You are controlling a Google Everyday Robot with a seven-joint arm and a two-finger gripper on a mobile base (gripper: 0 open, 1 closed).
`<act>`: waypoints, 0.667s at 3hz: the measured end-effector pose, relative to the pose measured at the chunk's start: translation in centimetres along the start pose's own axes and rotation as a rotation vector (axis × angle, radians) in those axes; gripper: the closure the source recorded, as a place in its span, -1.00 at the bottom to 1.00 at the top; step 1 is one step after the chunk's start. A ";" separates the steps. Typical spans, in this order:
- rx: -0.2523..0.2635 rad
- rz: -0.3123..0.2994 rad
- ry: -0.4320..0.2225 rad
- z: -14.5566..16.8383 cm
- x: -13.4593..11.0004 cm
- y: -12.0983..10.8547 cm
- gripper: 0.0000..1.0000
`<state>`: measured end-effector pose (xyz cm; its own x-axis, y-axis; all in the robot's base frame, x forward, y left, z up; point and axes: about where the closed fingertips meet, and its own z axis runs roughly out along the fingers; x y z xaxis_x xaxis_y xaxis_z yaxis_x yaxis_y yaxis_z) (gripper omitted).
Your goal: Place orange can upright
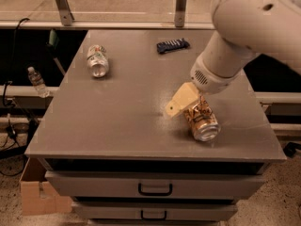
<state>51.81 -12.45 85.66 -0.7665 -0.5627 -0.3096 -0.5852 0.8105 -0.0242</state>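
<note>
On the grey worktop (127, 117) there are two cans and one dark wrapper, and off its left edge stands one small plastic bottle (36, 80). Below the worktop's left corner sits one cardboard box (37, 192). Two drawers with dark handles show under the front edge.

The silver-white can (97, 60) lies on its side near the back left. The dark wrapper (172, 45) lies flat near the back, right of centre.

The orange can (201, 118) lies on its side toward the front right, its shiny gold-orange body marked with pale and dark patches, its silver end facing the front.

The white arm (244, 27) reaches down from the upper right. Its cream-coloured hand (181, 105) slants down to the left, lying against the can's upper left side. The hand is not gripping the can; whether it is wide or narrow cannot be told.
</note>
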 end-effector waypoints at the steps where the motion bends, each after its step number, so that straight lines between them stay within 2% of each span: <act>1: 0.007 0.069 0.030 2.0 -0.4 0.2 -0.66; 2: 0.010 0.106 0.046 3.2 -0.9 0.2 -0.19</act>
<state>53.24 -11.26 82.85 -0.8351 -0.4807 -0.2674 -0.4982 0.8671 -0.0030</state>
